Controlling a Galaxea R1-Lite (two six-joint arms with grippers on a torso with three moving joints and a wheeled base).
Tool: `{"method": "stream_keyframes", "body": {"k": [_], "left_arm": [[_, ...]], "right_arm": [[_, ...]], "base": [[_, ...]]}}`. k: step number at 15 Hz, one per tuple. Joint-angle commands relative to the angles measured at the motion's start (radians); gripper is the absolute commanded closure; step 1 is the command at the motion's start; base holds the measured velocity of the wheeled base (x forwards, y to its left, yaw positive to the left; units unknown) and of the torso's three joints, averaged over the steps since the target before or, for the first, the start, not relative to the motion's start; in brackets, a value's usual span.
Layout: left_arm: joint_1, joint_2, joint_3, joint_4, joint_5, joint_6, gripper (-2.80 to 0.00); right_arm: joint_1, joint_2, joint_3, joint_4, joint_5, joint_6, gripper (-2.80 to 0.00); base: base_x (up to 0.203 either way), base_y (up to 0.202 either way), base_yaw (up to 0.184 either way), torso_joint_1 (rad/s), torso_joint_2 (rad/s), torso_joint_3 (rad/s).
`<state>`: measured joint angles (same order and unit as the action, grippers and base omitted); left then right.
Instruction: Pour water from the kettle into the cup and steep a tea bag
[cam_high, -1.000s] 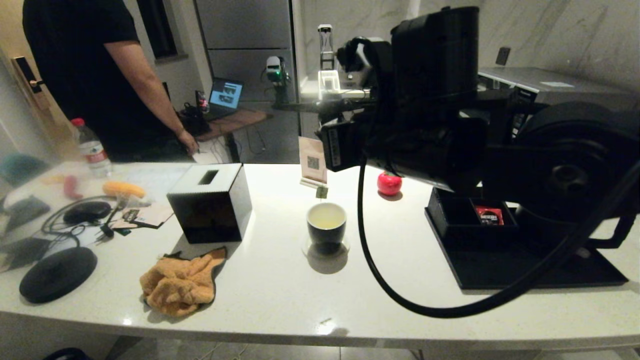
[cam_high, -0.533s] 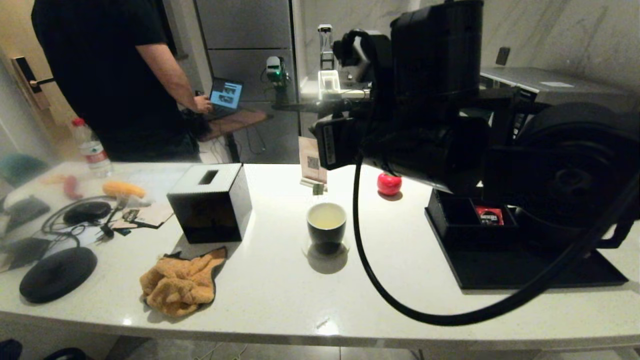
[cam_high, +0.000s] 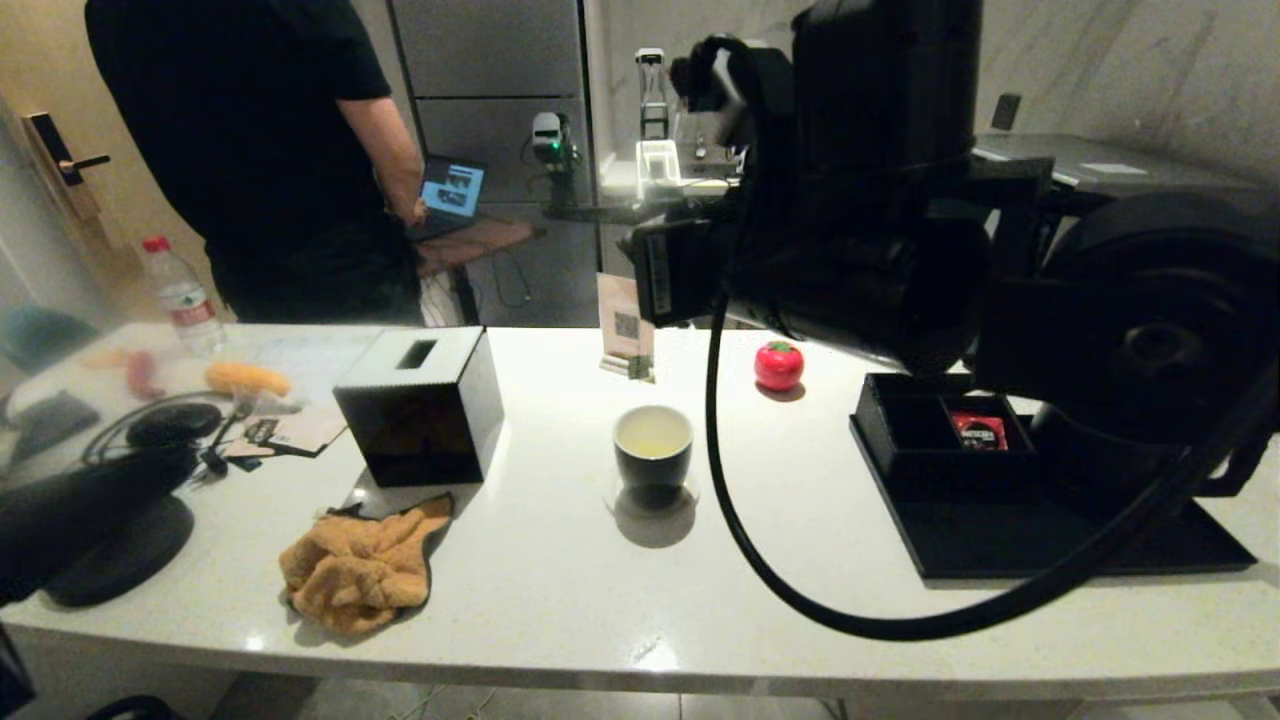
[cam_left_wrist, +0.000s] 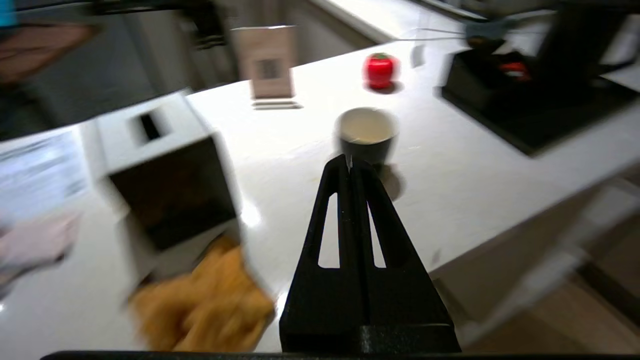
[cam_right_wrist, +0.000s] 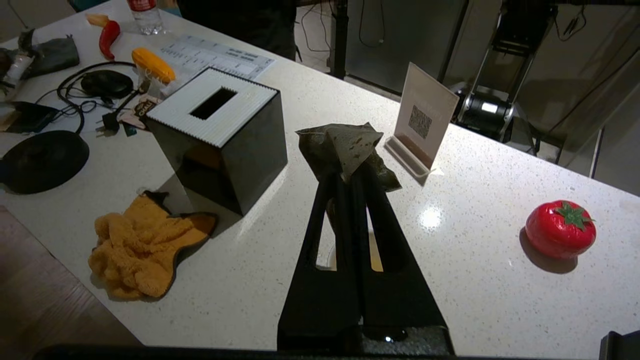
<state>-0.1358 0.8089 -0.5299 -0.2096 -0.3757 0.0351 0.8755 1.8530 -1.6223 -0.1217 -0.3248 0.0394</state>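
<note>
Tea bag held clear above the cup

Tea bag (cam_right_wrist: 345, 150) pinched in the right gripper (cam_right_wrist: 350, 175), fingers pressed together on its lower part, wet dark pouch fanning out past the tips at centre frame of the right wrist view. Seen from the head camera as a small dark scrap (cam_high: 640, 368) in the upper middle, hanging in front of the QR sign (cam_high: 626, 325), above and apart from the cup (cam_high: 653, 455). Right arm bulking across the whole upper right of the head view, cable looping down past the cup's right side.

Cup standing upright at mid-frame on the white counter (cam_high: 560, 590), pale yellow-green water (cam_high: 653, 434) inside, bare counter all round it: open room to the front edge, to the black tissue box (cam_high: 420, 405) on the left, and to the black tray (cam_high: 1060, 540) on the right. Kettle (cam_high: 1130, 440) mostly hidden behind the arm at right, on that tray beside the compartment box (cam_high: 940, 435) with its red packet. Red tomato timer (cam_high: 779, 365) well back, near the far edge.

Orange cloth (cam_high: 360, 570) lower left, close to the front edge. Left gripper (cam_left_wrist: 348, 167) with fingers shut together, nothing between them, low at the near-left corner off the counter edge, tips pointing toward the cup (cam_left_wrist: 366, 132); visible as a dark blur (cam_high: 80, 510) at the left margin of the head view.
</note>
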Motion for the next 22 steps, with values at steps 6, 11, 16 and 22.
{"method": "stream_keyframes", "body": {"k": [6, 11, 16, 22], "left_arm": [[-0.249, 0.465, -0.162, -0.22, 0.0, 0.002, 0.0], [-0.323, 0.591, -0.225, -0.3, 0.002, 0.004, -2.8], [-0.361, 0.682, -0.225, -0.498, 0.027, -0.063, -2.8], [-0.375, 0.746, -0.229, -0.55, 0.035, -0.101, -2.8]], "right_arm": [[0.0, 0.008, -0.021, -0.001, 0.0, -0.033, 0.0], [0.0, 0.005, -0.021, -0.001, 0.0, -0.033, 0.0], [0.0, 0.002, -0.021, 0.001, -0.002, -0.033, 0.0], [0.0, 0.0, -0.021, 0.001, 0.0, -0.033, 0.0]], "base": [[0.0, 0.0, 0.0, 0.0, 0.0, 0.0], [0.0, 0.0, 0.0, 0.0, 0.0, 0.0], [0.0, 0.0, 0.0, 0.0, 0.0, 0.0], [0.0, 0.0, 0.0, 0.0, 0.0, 0.0]]}}
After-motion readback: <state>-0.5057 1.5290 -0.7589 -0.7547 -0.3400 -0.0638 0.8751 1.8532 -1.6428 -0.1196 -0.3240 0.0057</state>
